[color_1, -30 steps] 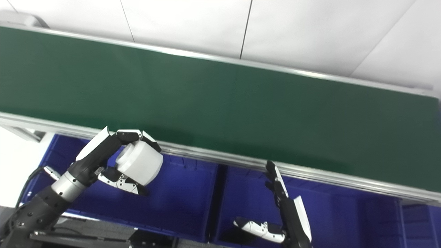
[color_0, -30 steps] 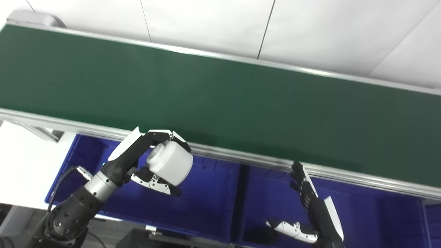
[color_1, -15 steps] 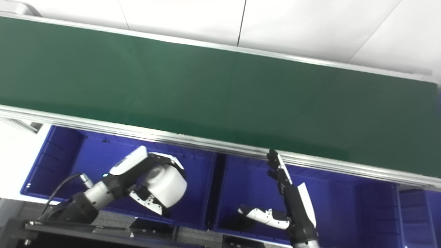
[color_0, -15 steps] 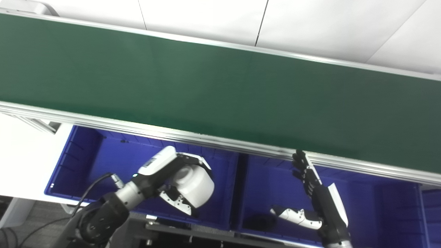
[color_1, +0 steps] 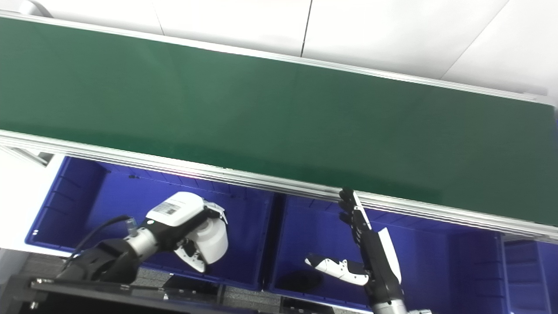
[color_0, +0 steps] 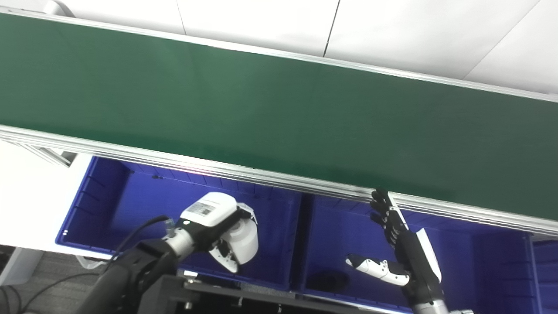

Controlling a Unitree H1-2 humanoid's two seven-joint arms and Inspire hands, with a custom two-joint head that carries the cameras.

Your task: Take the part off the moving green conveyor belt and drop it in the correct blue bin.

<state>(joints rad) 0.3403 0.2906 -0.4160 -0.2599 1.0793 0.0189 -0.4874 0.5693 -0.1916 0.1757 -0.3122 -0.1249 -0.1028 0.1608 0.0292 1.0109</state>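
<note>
Beyond left hand (color_0: 218,231): the conveyor's rail (color_0: 261,176) bars the way.
Below it: open bin floor (color_0: 144,209).
Right of it: bin divider wall (color_0: 301,244).
Around right hand (color_0: 401,257): free room.

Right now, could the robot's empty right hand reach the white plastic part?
Probably not easily. The left hand is wrapped around the white plastic cylinder part over the left blue bin, while the open right hand hovers over the neighbouring blue bin.

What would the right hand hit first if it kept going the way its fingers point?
Probably the belt's metal rail: the right hand is open over a bin, its fingers aimed up at that edge. Depth is unclear.
</note>
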